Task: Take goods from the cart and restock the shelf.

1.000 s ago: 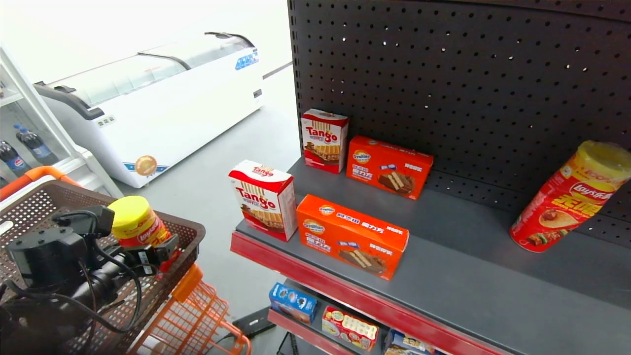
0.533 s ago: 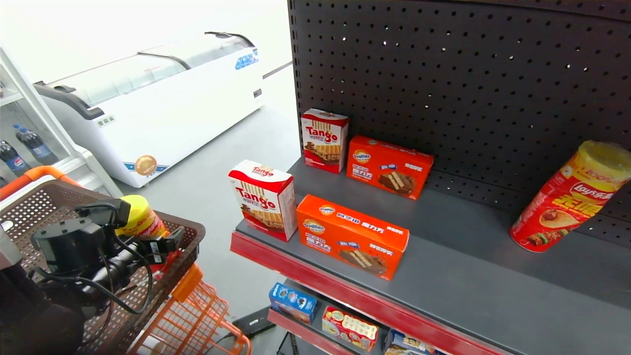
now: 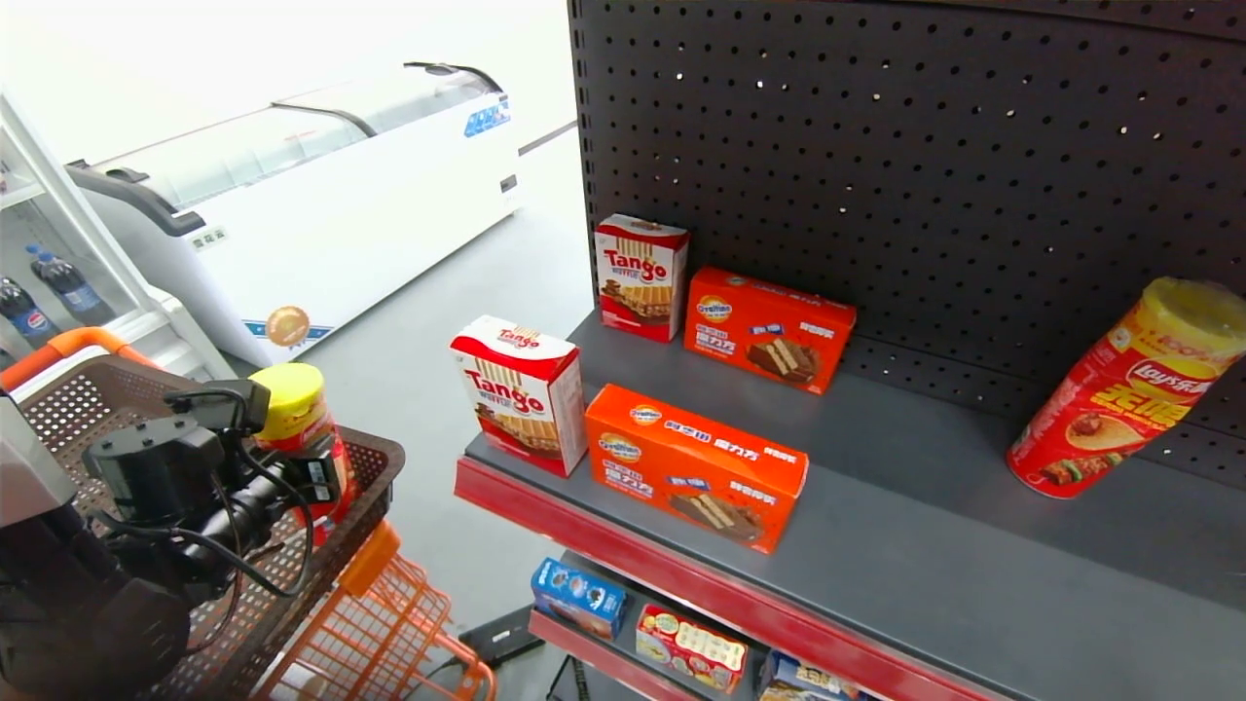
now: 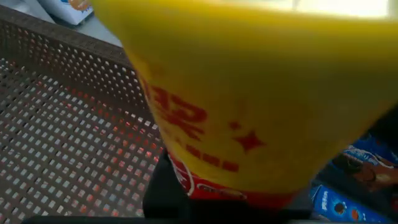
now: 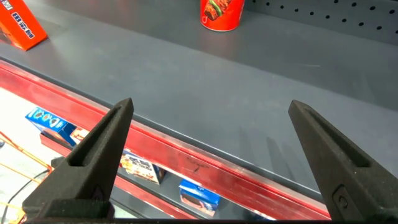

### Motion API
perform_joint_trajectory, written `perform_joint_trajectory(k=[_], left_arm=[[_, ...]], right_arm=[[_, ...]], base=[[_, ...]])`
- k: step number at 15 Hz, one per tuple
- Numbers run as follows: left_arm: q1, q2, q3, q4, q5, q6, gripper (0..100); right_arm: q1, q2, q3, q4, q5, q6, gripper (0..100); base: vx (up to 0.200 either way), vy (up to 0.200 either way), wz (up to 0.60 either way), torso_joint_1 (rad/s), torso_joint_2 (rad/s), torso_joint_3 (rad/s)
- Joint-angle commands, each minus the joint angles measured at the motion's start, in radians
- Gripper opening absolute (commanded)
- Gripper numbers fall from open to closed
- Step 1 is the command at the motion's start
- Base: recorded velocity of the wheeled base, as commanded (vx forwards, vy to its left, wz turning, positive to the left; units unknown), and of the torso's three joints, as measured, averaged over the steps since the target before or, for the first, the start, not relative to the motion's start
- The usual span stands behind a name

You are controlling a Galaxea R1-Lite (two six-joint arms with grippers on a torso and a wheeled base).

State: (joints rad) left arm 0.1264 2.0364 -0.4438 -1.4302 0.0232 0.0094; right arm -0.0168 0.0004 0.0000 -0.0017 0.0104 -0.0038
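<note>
My left gripper (image 3: 313, 474) is shut on a red chip can with a yellow lid (image 3: 295, 414), holding it nearly upright inside the brown cart basket (image 3: 375, 458). Up close in the left wrist view, that chip can (image 4: 249, 106) hangs over the basket's mesh floor (image 4: 56, 155). The grey shelf board (image 3: 925, 506) lies to the right. A second chip can (image 3: 1129, 389) leans against the pegboard at its far right. My right gripper (image 5: 214, 162) is open above the shelf's red front edge (image 5: 186, 155), with nothing between its fingers. The second chip can (image 5: 222, 12) stands far ahead of it.
Two wafer boxes (image 3: 521, 394) (image 3: 641, 277) and two orange boxes (image 3: 696, 465) (image 3: 769, 329) stand on the shelf's left half. Bare board lies between them and the leaning can. Small packs (image 3: 579, 596) sit on the lower shelf. A white freezer (image 3: 311, 214) stands behind the cart.
My left gripper has shifted right with the chip can, which now stands more upright inside the basket. The shelf goods have not moved.
</note>
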Motion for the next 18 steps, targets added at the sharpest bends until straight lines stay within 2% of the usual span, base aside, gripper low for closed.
perform_joint_trajectory(k=[1,2,4,5,6,9,10,11,14,15,16,18], left_arm=[[-0.001,-0.002,-0.007,-0.003,0.000,0.001,0],[-0.001,-0.002,-0.009,-0.006,0.000,0.004,0],[-0.004,-0.019,-0.029,-0.009,0.001,0.044,0],[-0.004,-0.027,-0.032,-0.009,0.001,0.047,0],[-0.019,-0.119,-0.064,0.004,0.004,0.057,0],[-0.031,-0.344,-0.053,0.182,0.000,0.109,0],[-0.031,-0.383,-0.061,0.209,0.003,0.106,0],[-0.040,-0.421,-0.065,0.229,0.001,0.118,0],[-0.114,-0.498,-0.084,0.284,0.004,0.121,0],[-0.117,-0.499,-0.099,0.298,0.001,0.121,0],[-0.180,-0.533,-0.121,0.343,-0.045,0.110,0],[-0.278,-0.613,-0.107,0.421,-0.213,0.058,0]], right_arm=[[0.000,0.000,0.000,0.000,0.000,-0.001,100],[0.000,0.000,0.000,0.000,0.000,-0.001,100],[0.000,0.000,0.000,0.000,0.000,-0.001,100],[0.000,0.000,0.000,0.000,0.000,-0.001,100],[0.000,0.000,0.000,0.000,0.000,-0.001,100],[0.001,0.000,0.000,0.000,0.000,-0.001,100],[0.001,0.000,0.000,0.000,0.000,-0.001,100],[0.000,0.000,0.000,0.000,0.000,-0.001,100],[0.000,0.000,0.000,0.000,0.000,-0.001,100],[0.000,0.000,0.000,0.000,0.000,-0.001,100],[0.000,0.000,0.000,0.000,0.000,-0.001,100],[0.000,0.000,0.000,0.000,0.000,-0.001,100]], base=[[0.000,0.000,0.00,0.000,0.00,0.000],[0.000,0.000,0.00,0.000,0.00,0.000],[0.000,0.000,0.00,0.000,0.00,0.000],[0.000,0.000,0.00,0.000,0.00,0.000],[0.000,0.000,0.00,0.000,0.00,0.000],[0.000,0.000,0.00,0.000,0.00,0.000],[0.000,0.000,0.00,0.000,0.00,0.000],[0.000,0.000,0.00,0.000,0.00,0.000],[0.000,0.000,0.00,0.000,0.00,0.000],[0.000,0.000,0.00,0.000,0.00,0.000],[0.000,0.000,0.00,0.000,0.00,0.000],[0.000,0.000,0.00,0.000,0.00,0.000]])
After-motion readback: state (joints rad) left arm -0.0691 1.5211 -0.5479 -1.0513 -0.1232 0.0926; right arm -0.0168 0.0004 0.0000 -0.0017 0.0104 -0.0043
